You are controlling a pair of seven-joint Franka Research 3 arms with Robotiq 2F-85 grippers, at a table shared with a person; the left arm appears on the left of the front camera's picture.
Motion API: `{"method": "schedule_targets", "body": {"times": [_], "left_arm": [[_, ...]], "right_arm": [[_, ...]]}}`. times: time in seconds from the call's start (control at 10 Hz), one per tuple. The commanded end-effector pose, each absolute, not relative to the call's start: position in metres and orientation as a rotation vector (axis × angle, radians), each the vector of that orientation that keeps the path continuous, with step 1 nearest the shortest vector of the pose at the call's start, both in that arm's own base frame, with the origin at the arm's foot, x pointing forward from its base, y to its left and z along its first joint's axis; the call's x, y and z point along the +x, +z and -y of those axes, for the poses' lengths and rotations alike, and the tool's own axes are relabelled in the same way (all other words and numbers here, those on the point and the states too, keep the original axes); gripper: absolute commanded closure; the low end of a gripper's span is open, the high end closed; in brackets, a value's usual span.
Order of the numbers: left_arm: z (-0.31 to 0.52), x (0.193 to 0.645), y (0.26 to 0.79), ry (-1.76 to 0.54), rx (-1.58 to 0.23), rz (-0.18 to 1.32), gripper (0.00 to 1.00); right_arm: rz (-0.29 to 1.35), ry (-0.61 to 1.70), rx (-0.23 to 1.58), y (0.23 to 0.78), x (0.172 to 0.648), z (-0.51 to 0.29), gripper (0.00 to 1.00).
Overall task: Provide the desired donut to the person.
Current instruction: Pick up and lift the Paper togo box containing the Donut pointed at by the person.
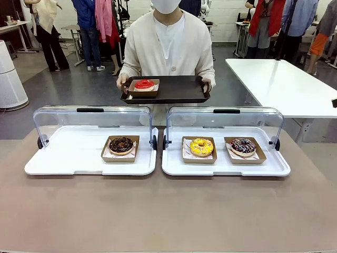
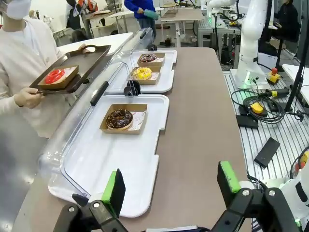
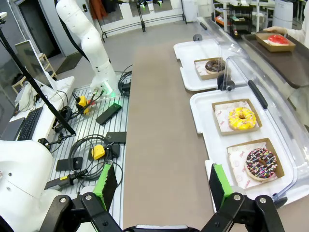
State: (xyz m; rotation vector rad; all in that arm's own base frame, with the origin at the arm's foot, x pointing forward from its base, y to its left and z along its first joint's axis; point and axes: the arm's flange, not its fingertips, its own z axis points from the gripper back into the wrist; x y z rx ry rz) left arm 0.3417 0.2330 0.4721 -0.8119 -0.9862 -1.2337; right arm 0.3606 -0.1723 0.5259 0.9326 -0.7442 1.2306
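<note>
Gaping wide, empty: jaws of left gripper (image 2: 170, 180), right gripper (image 3: 162, 175).

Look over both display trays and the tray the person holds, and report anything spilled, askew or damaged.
Nothing stands out. The chocolate donut, yellow donut and sprinkled donut sit whole in their brown boxes on the white trays, clear lids raised. The red donut sits boxed on the dark tray the person holds level.

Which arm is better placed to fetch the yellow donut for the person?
Probably the right: the yellow donut sits in the right-hand tray, on that arm's side, and the right pincer is open. The left pincer would need to cross.
</note>
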Motion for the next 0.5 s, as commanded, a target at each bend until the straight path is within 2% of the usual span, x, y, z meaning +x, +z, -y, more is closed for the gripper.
{"method": "schedule_targets", "body": {"times": [0.0,0.4], "left_arm": [[-0.2315,0.3404,0.4701,-1.234,-0.795,0.987,0.00],[-0.2315,0.3404,0.4701,-1.234,-0.795,0.987,0.00]], "right_arm": [[0.751,1.235,0.939,0.5259,0.3603,0.1713,0.00],[0.751,1.235,0.939,0.5259,0.3603,0.1713,0.00]]}}
